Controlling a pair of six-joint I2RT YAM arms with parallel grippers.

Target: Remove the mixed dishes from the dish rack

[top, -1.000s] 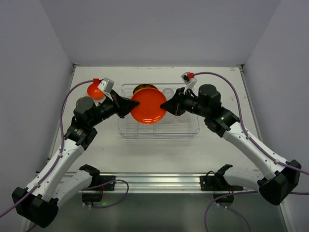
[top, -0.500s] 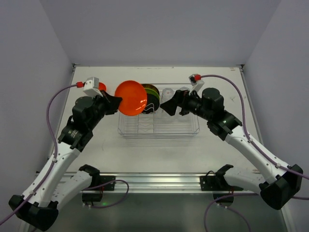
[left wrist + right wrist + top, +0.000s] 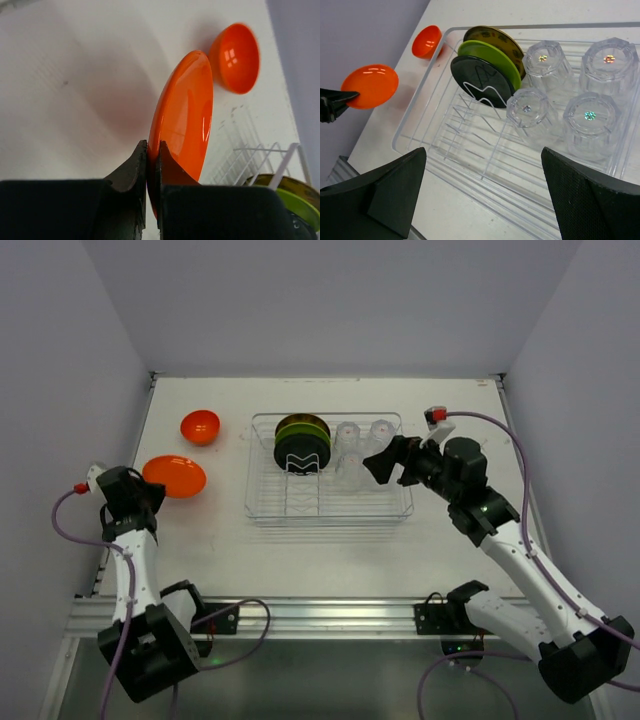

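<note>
My left gripper [image 3: 150, 490] [image 3: 153, 150] is shut on the rim of the orange plate [image 3: 175, 476] [image 3: 185, 115], holding it on edge over the table, left of the dish rack [image 3: 330, 512] [image 3: 445, 172]. The small orange bowl [image 3: 200, 426] [image 3: 235, 57] [image 3: 426, 41] lies on the table just beyond the plate. In the rack stand a black plate [image 3: 302, 456] [image 3: 480, 80], a lime green plate [image 3: 487, 57] and a yellow-brown plate [image 3: 492, 36], with several clear cups [image 3: 350, 465] [image 3: 535, 112] upside down beside them. My right gripper [image 3: 385, 465] [image 3: 482, 149] is open and holds nothing, above the rack's right side.
The table's left edge and the grey wall run close behind my left arm. An aluminium rail [image 3: 320, 615] with the arm bases runs along the near edge. Bare white table [image 3: 300, 560] lies in front of the rack.
The right gripper opened, let go of the orange plate and drew back to the right. The left arm swung the plate from above the rack out to the left and lower.
</note>
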